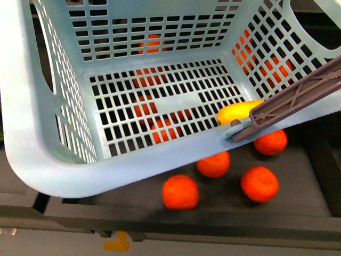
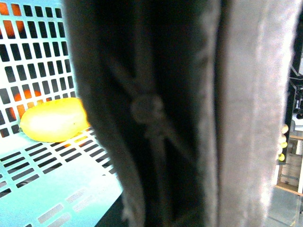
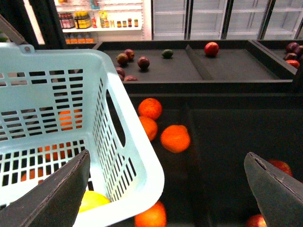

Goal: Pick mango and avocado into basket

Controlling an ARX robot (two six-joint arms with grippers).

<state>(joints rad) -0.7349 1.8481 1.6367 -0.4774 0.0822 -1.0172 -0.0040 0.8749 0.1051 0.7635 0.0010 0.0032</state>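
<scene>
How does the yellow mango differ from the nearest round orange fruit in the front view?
Colour: the yellow oblong mango is bright yellow; the round orange fruit is deep orange. Shape: the mango is elongated, the orange fruit ball-like. Place: the mango lies inside the light teal slotted plastic basket; the orange fruit lies outside it in the dark display bin. Neither is held.

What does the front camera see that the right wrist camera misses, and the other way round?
Front only: most of the slotted floor of the basket and a yellow tab below the bin. Right wrist only: the open right gripper, a far shelf with the avocado and dark fruit, fridges behind. Both: the basket, the mango inside it, oranges in the bin.
</scene>
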